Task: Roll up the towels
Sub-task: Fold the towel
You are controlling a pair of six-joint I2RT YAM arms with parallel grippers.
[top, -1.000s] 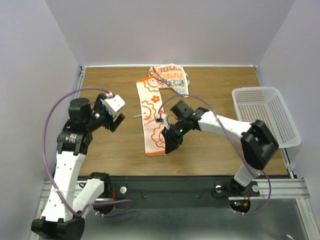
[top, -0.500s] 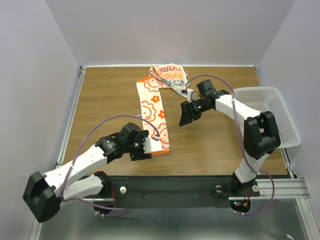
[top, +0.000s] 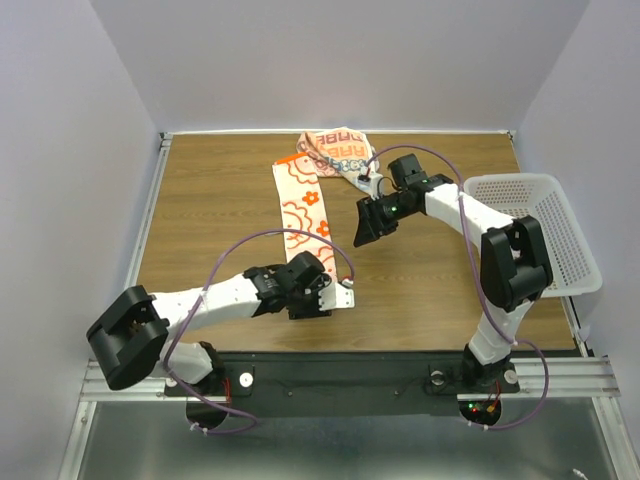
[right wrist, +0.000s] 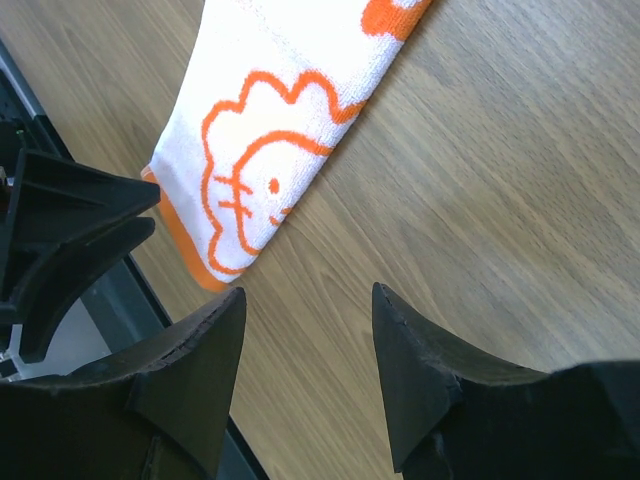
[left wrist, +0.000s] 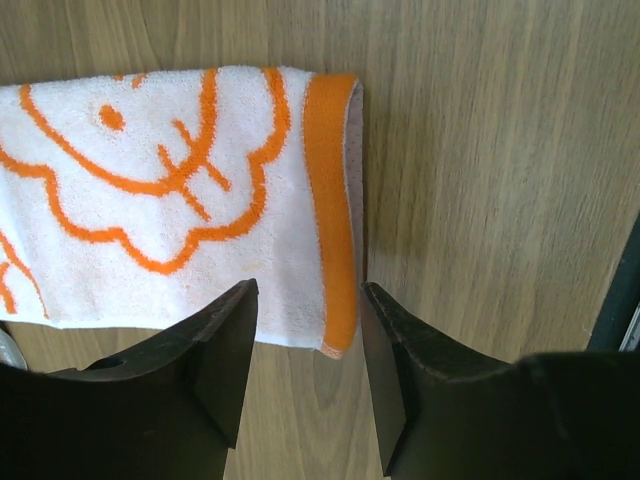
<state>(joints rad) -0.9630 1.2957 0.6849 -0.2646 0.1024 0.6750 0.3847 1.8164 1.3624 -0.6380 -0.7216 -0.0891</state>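
At the table's right edge, white perforated basket (top: 500,185); both towels outside it, on the wood. Lengthwise near centre, flat towel (top: 303,210); at its far end, touching, crumpled towel with blue lettering (top: 340,152). Over flat towel's near orange border, left gripper (left wrist: 305,300), fingers spread, pinching nothing: plain only from left wrist. Over bare wood to the right, right gripper (right wrist: 308,300), fingers apart, nothing between

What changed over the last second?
The left gripper swung down to the near orange-bordered end of the long white cartoon-print towel, jaws open astride its corner. The right gripper left that towel, withdrawing rightward; the towel's near end stayed in place. The crumpled blue-lettered towel and white perforated plastic basket stayed.
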